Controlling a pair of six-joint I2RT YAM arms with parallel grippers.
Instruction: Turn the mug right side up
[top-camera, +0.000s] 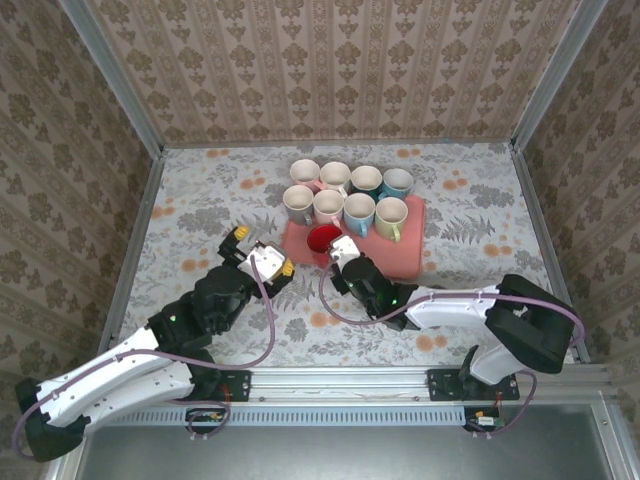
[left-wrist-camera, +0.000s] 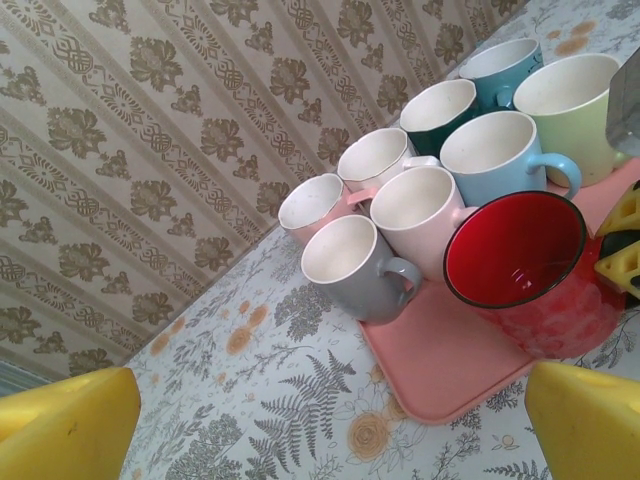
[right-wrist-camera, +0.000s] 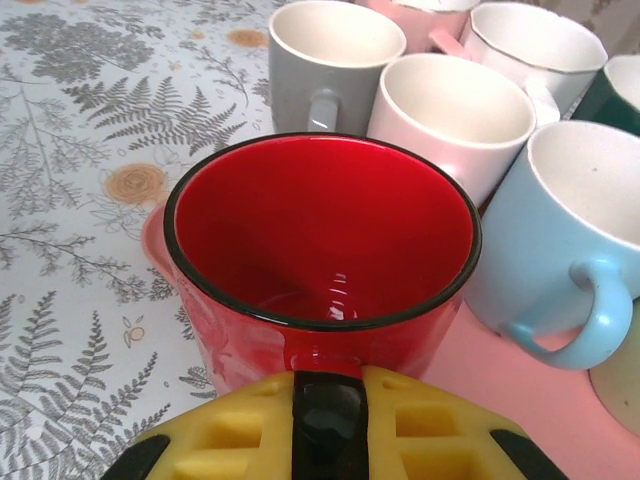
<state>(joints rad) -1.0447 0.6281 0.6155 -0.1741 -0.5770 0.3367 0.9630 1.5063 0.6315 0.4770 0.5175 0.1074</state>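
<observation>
Nine mugs crowded on and above the pink tray (top-camera: 405, 260), all with their mouths up. Among them, the red mug (top-camera: 323, 240) was held just above the tray's near left corner, just in front of the grey mug (top-camera: 298, 204) and the pink mug (top-camera: 328, 206). We saw the right gripper (top-camera: 341, 250) pinched narrow on the red mug's dark handle, its yellow fingers (right-wrist-camera: 440, 430) pressed to either side of it. The left gripper (top-camera: 263, 250) hung just left of the tray over the floral table (top-camera: 200, 200). Its fingers (left-wrist-camera: 70, 425) were spread wide and aimed toward the mugs, touching none of them.
</observation>
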